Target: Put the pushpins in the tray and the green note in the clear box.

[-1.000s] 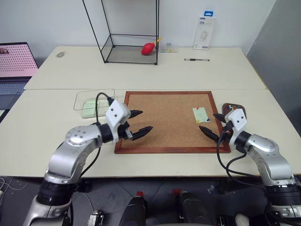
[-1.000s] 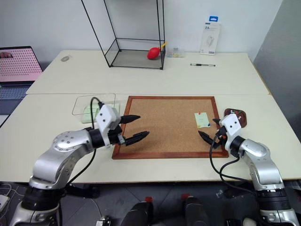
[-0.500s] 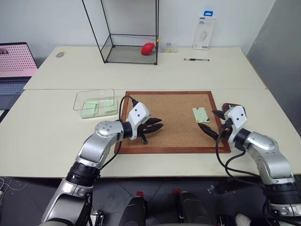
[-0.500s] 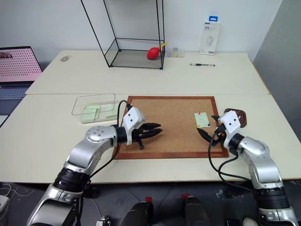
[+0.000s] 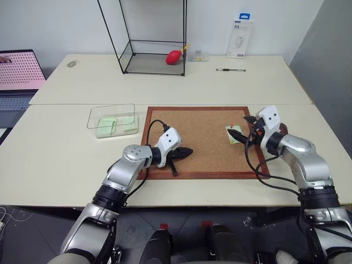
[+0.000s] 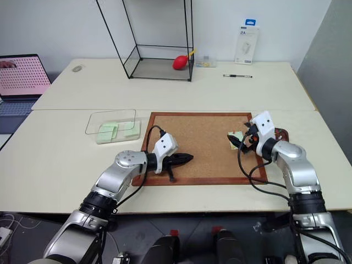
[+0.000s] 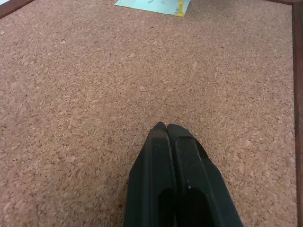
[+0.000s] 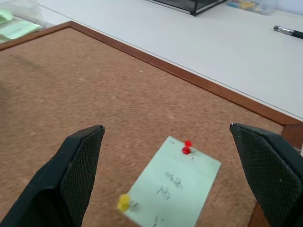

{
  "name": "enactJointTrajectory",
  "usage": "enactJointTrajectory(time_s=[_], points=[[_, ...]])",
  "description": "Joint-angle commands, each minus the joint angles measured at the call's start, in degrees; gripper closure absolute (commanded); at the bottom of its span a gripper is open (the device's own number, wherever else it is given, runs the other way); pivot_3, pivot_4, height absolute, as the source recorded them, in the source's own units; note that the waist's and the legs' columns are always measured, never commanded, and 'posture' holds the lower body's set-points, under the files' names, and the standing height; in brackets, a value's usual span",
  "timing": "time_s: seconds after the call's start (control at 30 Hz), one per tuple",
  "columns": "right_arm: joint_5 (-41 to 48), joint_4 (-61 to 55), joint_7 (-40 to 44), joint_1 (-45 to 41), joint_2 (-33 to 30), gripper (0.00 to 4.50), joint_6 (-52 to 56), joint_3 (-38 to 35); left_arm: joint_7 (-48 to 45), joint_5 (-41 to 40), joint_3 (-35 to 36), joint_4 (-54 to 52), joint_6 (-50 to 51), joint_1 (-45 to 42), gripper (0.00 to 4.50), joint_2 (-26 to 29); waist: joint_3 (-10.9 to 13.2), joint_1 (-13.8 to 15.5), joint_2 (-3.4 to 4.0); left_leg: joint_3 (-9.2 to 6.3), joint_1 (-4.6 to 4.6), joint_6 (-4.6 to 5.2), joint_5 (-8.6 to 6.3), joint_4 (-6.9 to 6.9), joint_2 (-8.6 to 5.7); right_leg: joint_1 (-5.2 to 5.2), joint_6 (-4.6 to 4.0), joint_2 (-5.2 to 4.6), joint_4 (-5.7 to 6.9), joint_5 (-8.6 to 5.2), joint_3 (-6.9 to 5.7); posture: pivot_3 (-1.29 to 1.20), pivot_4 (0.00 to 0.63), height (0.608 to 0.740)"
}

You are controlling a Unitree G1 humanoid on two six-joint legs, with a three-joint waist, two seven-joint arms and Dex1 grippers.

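At centre frame on the worktop (image 5: 66, 159) lies the corkboard (image 5: 198, 140); the white package (image 5: 240, 39) at upper right reads "2A". The green note (image 8: 173, 187), pencilled illegibly, sits at the board's right, long axis running near to far, a red pushpin (image 8: 187, 147) and a yellow pushpin (image 8: 123, 202) through it. The right claw (image 5: 237, 134) gapes wide just over it; the left claw (image 7: 165, 130), pressed closed and empty, rests lower left
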Motion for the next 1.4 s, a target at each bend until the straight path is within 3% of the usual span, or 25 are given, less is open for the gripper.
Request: enactJointTrajectory(time_s=[0.03,0.17,0.27,0.8,0.93,1.4], points=[[-2.38,7.36,0.27,-5.28,0.92,0.0,-2.59,0.72,-0.6,1.11,-0.69,-1.08,0.36,1.08,4.47,-0.02,0.0,0.01,0.0,0.0,0.0,0.0,0.0,0.0,0.0,0.0,0.0,0.0,0.01,0.0,0.0,0.0,0.15,0.74],[-4.75,14.15,1.15,-8.69,1.5,0.0,-5.54,1.96,-0.39,1.25,-0.67,-2.25,0.95,1.76,4.47,0.04,0.0,0.0,0.0,-0.01,-0.02,0.0,0.0,-0.01,0.0,0.0,-0.01,0.01,-0.01,0.0,-0.01,0.0,0.15,0.74],[-6.1,18.31,1.23,-10.88,1.91,0.4,-7.27,2.54,-0.19,1.33,-0.6,-2.85,1.37,2.09,4.5,0.02,0.0,0.0,0.0,0.0,-0.04,0.0,0.0,-0.02,-0.01,0.0,-0.01,-0.01,-0.02,0.0,0.0,0.0,0.15,0.74],[-8.68,26.92,2.38,-14.44,3.08,3.78,-10.69,1.64,-0.29,2.1,-0.15,-2.94,1.44,2.74,4.5,0.37,0.0,-0.09,0.01,0.0,-0.01,0.0,0.0,-0.02,0.0,0.0,-0.02,0.0,0.01,0.0,0.01,0.0,0.15,0.74],[-7.95,25.7,2.97,-14.79,3.0,4.38,-10.26,0.81,-0.54,2.36,-0.29,-2.56,1.32,2.67,4.5,0.6,0.0,-0.08,0.01,0.0,-0.01,0.0,0.0,-0.01,-0.01,0.0,-0.01,0.0,0.01,0.01,0.02,0.0,0.15,0.74],[-3.05,14.06,4.11,-11.66,2.15,4.44,-1.99,-2.95,-1.27,4.9,-1.85,-0.78,2.59,2.29,4.5,1.79,-0.03,-0.36,0.05,0.0,0.03,0.0,0.0,-0.01,0.01,0.0,-0.01,0.01,0.05,0.01,0.01,0.0,0.15,0.74]])
